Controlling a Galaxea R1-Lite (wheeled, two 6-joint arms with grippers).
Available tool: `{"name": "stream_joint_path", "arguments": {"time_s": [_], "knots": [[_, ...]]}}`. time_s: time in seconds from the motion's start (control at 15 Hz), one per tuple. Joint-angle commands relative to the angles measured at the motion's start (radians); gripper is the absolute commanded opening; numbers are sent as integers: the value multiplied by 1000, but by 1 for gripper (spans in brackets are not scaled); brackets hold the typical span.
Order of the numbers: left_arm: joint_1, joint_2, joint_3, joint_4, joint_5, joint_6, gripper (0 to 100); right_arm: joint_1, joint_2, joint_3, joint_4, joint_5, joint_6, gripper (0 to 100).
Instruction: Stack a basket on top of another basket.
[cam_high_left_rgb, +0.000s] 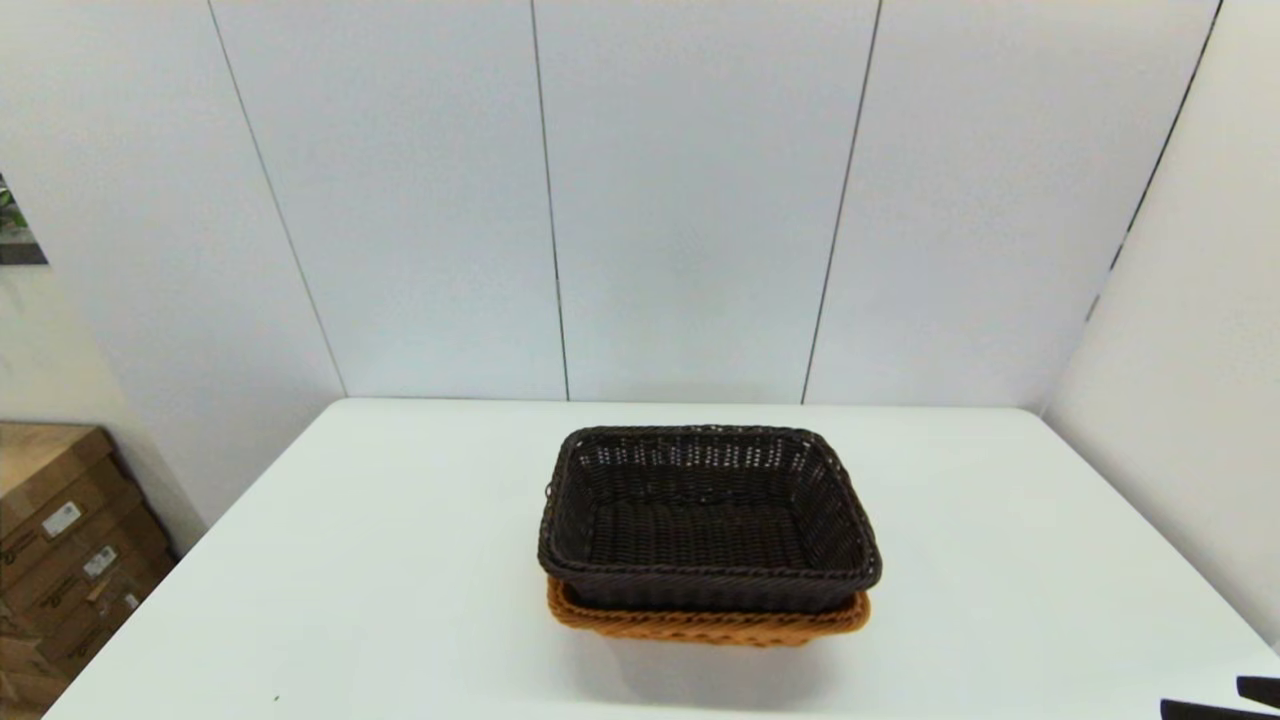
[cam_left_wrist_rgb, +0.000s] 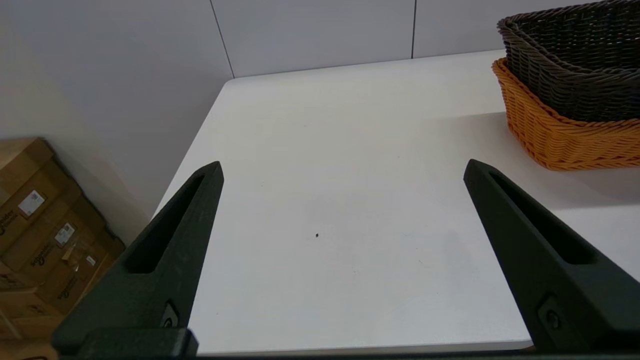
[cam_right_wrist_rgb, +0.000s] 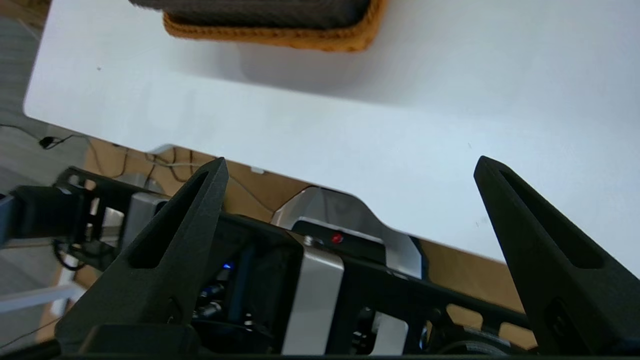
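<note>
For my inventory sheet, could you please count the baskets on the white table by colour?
Dark brown basket: 1, nested in the orange one
Orange-tan basket: 1, on the table
Total: 2 baskets

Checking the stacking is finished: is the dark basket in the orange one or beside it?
In it. The dark basket sits nested inside the orange basket, whose rim shows beneath.

surface: white table | directly on it: orange-tan basket | also: tiny dark speck, possibly dirt
</note>
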Motion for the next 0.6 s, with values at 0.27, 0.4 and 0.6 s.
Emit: {"name": "stream_joint_path", "arguments": {"time_s": [0.27, 0.4, 0.6], "knots": [[0, -2, 0, 0, 0, 1, 100, -188, -341, 180, 6, 30, -125, 100], [0, -2, 0, 0, 0, 1, 100, -258, -414, 219, 4, 41, -156, 100], [0, -2, 0, 0, 0, 1, 100, -258, -491, 265, 12, 27, -153, 100]]}}
